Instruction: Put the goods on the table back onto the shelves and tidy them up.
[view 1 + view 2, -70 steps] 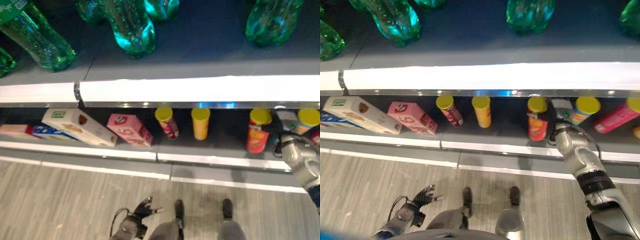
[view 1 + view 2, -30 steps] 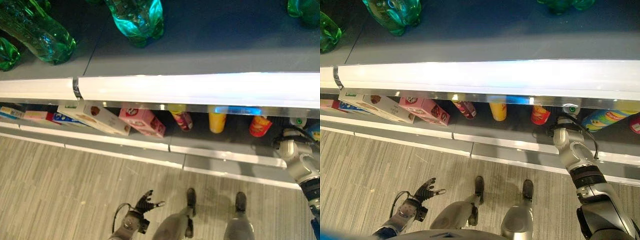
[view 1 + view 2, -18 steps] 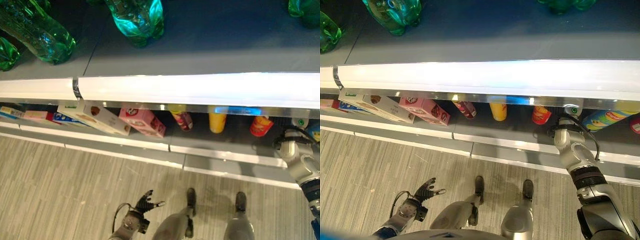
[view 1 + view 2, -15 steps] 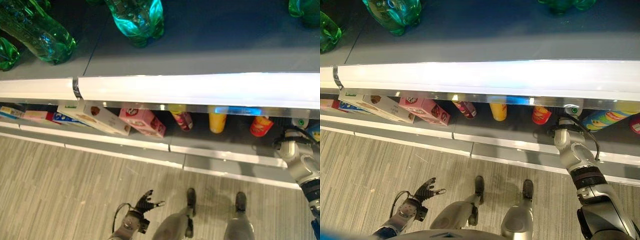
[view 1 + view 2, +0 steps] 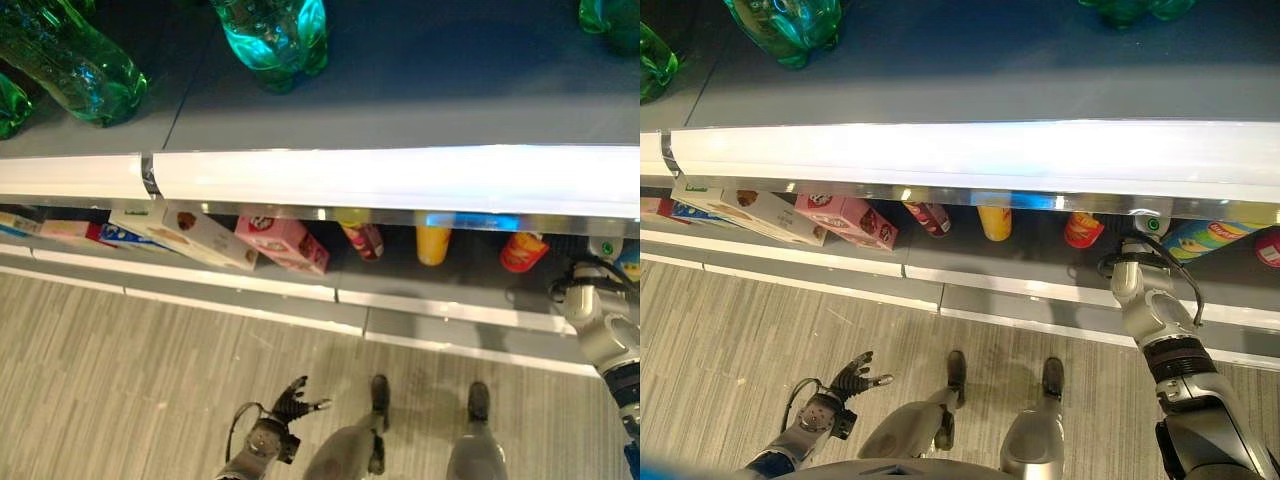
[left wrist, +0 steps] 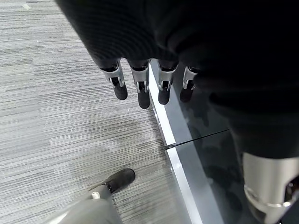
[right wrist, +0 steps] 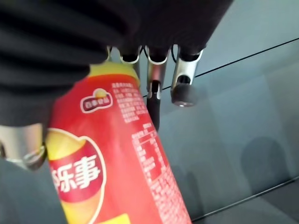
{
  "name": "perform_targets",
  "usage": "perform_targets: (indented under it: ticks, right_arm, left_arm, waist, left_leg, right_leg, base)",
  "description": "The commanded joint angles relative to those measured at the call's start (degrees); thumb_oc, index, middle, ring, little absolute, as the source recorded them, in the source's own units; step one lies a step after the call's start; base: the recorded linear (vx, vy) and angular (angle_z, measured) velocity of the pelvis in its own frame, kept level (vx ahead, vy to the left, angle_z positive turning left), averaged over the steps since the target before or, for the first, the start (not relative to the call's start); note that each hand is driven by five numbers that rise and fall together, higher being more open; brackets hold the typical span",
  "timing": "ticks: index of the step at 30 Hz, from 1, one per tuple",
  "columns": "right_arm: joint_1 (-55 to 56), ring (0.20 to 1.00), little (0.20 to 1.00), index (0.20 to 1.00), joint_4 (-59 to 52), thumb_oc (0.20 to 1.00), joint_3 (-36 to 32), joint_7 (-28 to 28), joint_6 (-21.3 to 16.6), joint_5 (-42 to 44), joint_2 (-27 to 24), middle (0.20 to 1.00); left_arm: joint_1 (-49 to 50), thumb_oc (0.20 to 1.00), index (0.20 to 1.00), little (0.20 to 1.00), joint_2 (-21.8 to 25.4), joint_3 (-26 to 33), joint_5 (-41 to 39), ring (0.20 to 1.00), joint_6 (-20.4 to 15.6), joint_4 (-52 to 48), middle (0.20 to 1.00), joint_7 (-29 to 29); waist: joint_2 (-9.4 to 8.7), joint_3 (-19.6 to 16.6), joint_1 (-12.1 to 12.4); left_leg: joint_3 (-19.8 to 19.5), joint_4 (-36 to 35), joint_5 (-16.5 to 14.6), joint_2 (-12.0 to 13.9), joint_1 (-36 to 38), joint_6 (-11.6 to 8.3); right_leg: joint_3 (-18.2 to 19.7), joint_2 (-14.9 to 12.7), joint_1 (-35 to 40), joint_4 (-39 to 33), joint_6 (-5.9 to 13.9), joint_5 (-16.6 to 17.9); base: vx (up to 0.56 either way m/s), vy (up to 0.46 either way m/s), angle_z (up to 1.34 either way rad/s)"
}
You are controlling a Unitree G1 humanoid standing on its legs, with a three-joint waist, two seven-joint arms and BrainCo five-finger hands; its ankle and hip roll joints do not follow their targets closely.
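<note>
The right hand [image 7: 159, 70] was reaching under the lip of the upper shelf and over the lower one [image 5: 1020, 287], to the right of the yellow canister [image 5: 995, 220] standing on that shelf. In its wrist view a red chip canister [image 7: 112, 158] lay against the palm side, with the thumb on one flank and the fingers extended past the other. The fingers looked fairly straight rather than wrapped, so whether they actually clamped the can or merely rested along it could not be told. From the head cameras the hand itself was tucked beneath the white shelf edge [image 5: 400, 180], and a red canister [image 5: 1083, 229] stood right of the yellow one, close to that wrist.

The left hand [image 5: 290, 400] hung low over the floor [image 5: 120, 350], well left of and below the yellow canister, fingers loosely spread and holding nothing.

To finish the placement well, the can should probably be set upright in line with the yellow canister, base flat on the shelf. Only then should the fingers release and the hand withdraw straight outward so it does not clip the neighbouring cans. The pink box [image 5: 282, 242] and cracker box [image 5: 185, 235] further left already stand upright.
</note>
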Motion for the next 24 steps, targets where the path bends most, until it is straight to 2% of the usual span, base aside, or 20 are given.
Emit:
perform_targets:
  ticks: [1,20,21,22,24]
  right_arm:
    - [-1.0,0.2,0.2,0.2,0.4,0.2,-0.4,-1.6,0.0,0.8,-0.2,0.2]
    - [1.3,0.2,0.2,0.2,-1.7,0.2,-0.4,-0.4,-0.5,0.8,0.9,0.2]
    - [1.2,0.219,0.219,0.219,-1.8,0.219,-0.2,-0.2,-0.6,0.7,1.0,0.219]
    - [1.2,1.0,1.0,1.0,-1.8,1.0,-0.1,-0.1,-0.6,0.7,1.1,1.0]
    - [1.2,1.0,1.0,1.0,-1.9,1.0,0.4,0.2,-0.8,0.8,1.4,1.0]
  left_arm:
    - [-1.5,1.0,1.0,1.0,2.6,0.6,2.3,1.0,-0.9,0.9,1.0,1.0]
    - [-1.8,1.0,1.0,1.0,2.5,1.4,3.0,1.0,-0.8,1.7,1.0,1.0]
    - [-1.9,1.0,1.0,1.0,2.5,1.4,3.0,1.0,-0.8,1.7,1.0,1.0]
    - [-1.9,1.0,1.0,1.0,2.5,1.4,3.1,1.0,-0.8,1.9,1.0,1.1]
    - [-2.0,1.0,1.0,1.0,2.7,1.5,3.2,1.0,-0.7,2.0,1.0,1.1]
  waist:
    - [-2.11,-2.6,0.7]
    - [-3.11,-3.0,0.0]
    - [-3.14,-3.0,0.0]
    - [-3.13,-3.0,0.1]
    - [-3.18,-3.0,0.1]
  left_leg:
    - [5.7,0.3,-6.1,1.2,3.9,-2.61]
    - [6.7,0.3,-6.8,1.3,5.0,-2.35]
    - [6.8,0.3,-6.8,1.3,5.0,-2.35]
    - [6.8,0.3,-6.8,1.3,5.0,-2.33]
    - [6.8,0.3,-6.8,1.3,5.0,-2.31]
  right_leg:
    - [6.2,-3.3,-7.2,3.9,1.97,3.0]
    - [6.6,-3.2,-7.1,4.1,2.05,3.1]
    - [6.6,-3.2,-7.1,4.1,2.06,3.1]
    - [6.6,-3.2,-7.1,4.1,2.06,3.1]
    - [6.6,-3.2,-7.1,4.1,2.08,3.2]
  base:
    - [0.0,0.0,0.0]
    - [0.0,0.0,-0.02]
    - [0.0,0.0,0.0]
    - [0.0,0.0,0.0]
    - [0.0,0.0,0.0]
